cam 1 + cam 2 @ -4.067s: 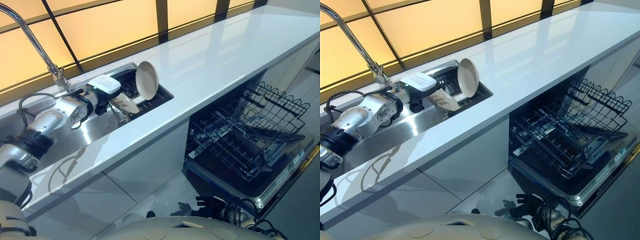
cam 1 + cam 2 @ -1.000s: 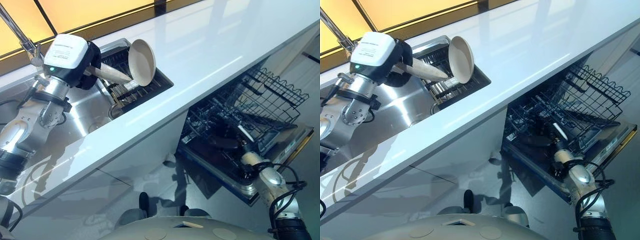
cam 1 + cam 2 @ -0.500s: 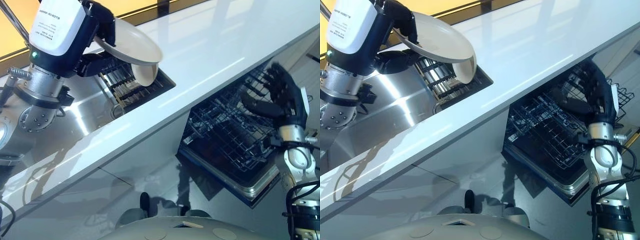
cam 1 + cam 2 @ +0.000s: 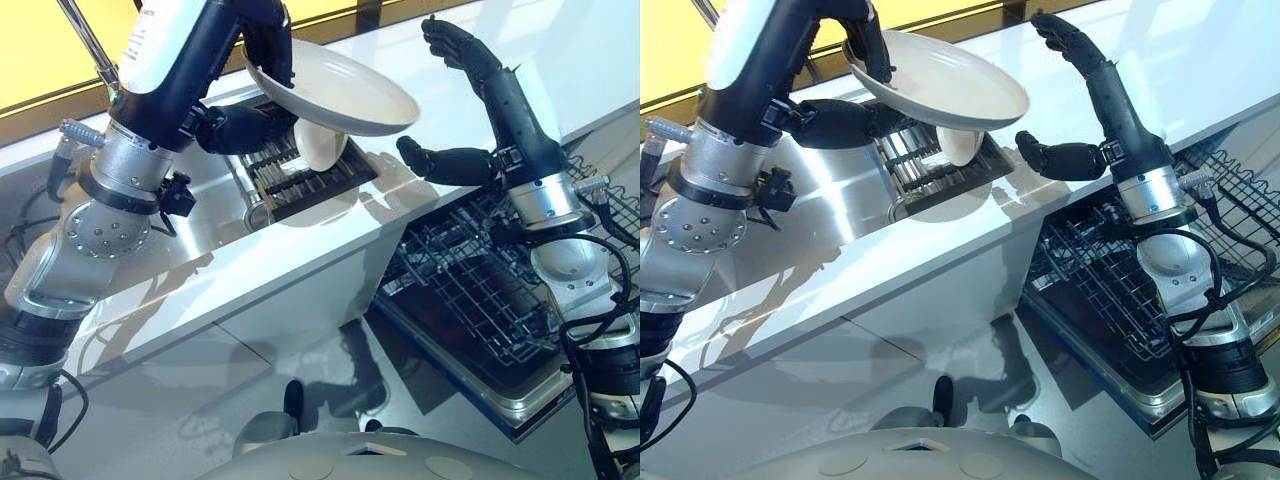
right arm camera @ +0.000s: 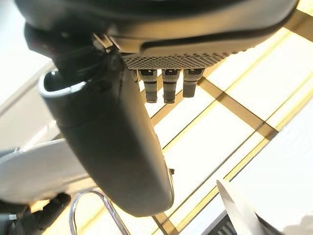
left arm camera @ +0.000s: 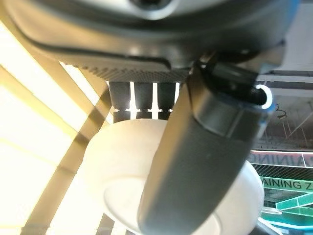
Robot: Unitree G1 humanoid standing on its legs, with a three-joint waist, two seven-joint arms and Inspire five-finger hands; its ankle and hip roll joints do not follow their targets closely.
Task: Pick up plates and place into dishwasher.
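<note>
left eye view
left hand (image 4: 268, 45): pinching plate (image 4: 340, 90) at its rim, fingers on top, thumb underneath
plate: in the air, tilted, over the sink (image 4: 215, 215) end and the white bench (image 4: 300, 245)
second plate (image 4: 318, 145): on edge in dish rack (image 4: 290, 180) inside the sink, partly behind the held plate
right hand (image 4: 508, 105): raised over the bench, fingers spread and straight, thumb out toward the plate's free rim, near it but apart
dishwasher (image 4: 520, 408): open below the bench on the right, wire basket (image 4: 470, 290) pulled out, well apart from the held plate
tap (image 4: 85, 40): behind the left arm

right eye view
same layout: plate between the two hands, gap between right thumb and rim

left wrist view
left hand: thumb lies across the plate's pale face, fingers (image 6: 142, 98) in a row behind its rim, clamped on it

right wrist view
right hand: fingers (image 5: 168, 83) straight, thumb apart from them, holding nothing
plate edge: a pale sliver, too little to tell which plate
</note>
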